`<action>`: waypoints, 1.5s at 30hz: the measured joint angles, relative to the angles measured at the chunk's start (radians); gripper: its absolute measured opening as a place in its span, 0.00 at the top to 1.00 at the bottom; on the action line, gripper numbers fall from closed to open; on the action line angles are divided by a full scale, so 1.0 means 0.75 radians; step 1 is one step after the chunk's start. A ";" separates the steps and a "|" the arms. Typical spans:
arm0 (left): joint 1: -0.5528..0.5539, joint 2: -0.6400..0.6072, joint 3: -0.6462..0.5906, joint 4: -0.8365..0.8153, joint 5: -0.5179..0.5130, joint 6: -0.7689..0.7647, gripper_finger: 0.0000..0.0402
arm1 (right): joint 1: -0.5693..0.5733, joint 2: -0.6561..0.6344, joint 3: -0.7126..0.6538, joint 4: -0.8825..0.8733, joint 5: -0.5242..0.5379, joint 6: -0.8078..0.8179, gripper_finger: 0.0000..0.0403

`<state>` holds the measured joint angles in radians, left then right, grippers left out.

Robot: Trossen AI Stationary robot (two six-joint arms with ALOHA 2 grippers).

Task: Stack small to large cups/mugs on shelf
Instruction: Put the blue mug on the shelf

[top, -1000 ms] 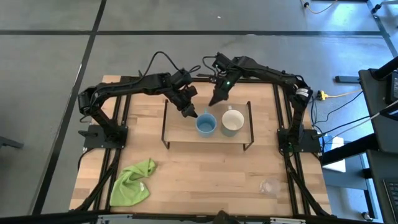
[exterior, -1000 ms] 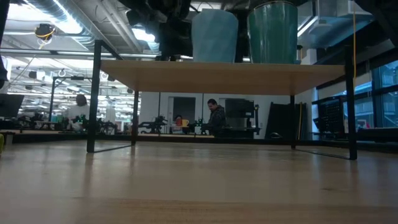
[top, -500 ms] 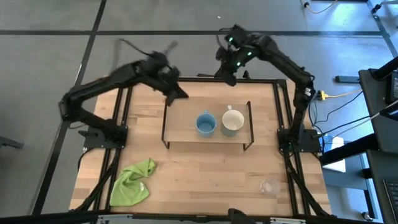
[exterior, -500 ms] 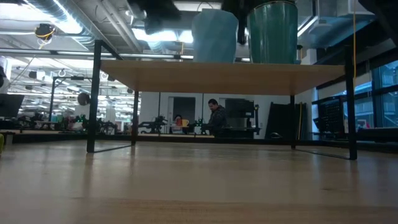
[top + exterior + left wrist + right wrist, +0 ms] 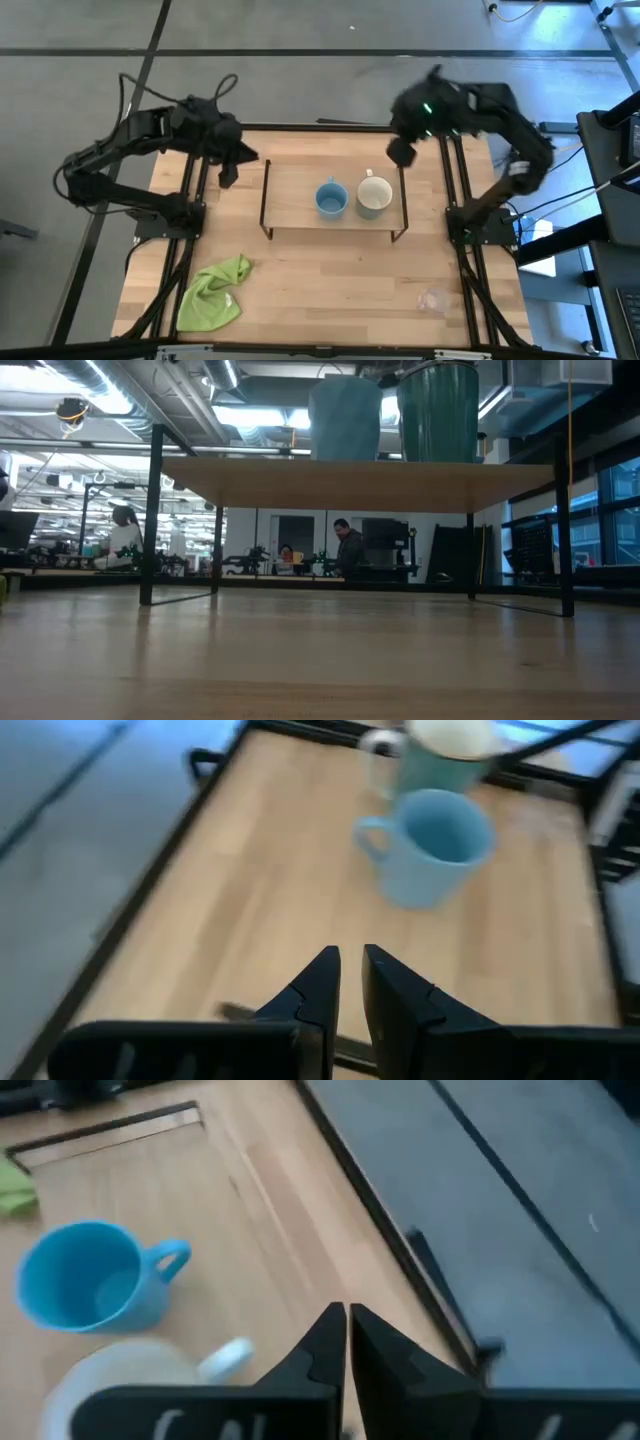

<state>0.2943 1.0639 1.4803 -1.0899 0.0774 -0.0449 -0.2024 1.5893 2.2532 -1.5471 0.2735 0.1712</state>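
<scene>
While scanning the table (image 5: 330, 270) from above, find the blue mug (image 5: 331, 199) and cream mug (image 5: 373, 196) upright on the shelf (image 5: 290, 205), blue on the left, just beside each other, neither inside the other. Find the glass cup (image 5: 435, 298) well apart from them, down on the table near its front right corner, with a green cloth (image 5: 213, 292) at the front left. Note the left gripper (image 5: 228, 172) just off the shelf's left end and the right gripper (image 5: 400, 152) by its back right corner, both with fingers pinched all but together, gripping nothing.
</scene>
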 joint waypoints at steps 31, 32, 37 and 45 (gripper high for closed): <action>-1.104 0.014 -0.639 0.812 -0.477 -0.390 0.89 | 1.421 -0.005 -0.801 -0.032 -0.342 2.004 0.95; -1.104 0.014 -0.659 0.813 -0.478 -0.379 0.89 | 1.431 0.012 -0.801 -0.031 -0.375 2.047 0.95; -1.079 0.016 -0.749 0.950 -0.476 -0.346 0.90 | 1.438 0.072 -0.801 0.070 -0.275 2.181 0.95; -1.000 0.085 -0.779 1.390 -0.477 -0.307 0.90 | 1.332 0.098 -0.801 0.353 0.111 2.117 0.95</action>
<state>-0.4557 1.1273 0.8963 -0.0475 -0.2802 -0.2747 0.7964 1.6630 1.6524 -1.2826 0.3572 1.7586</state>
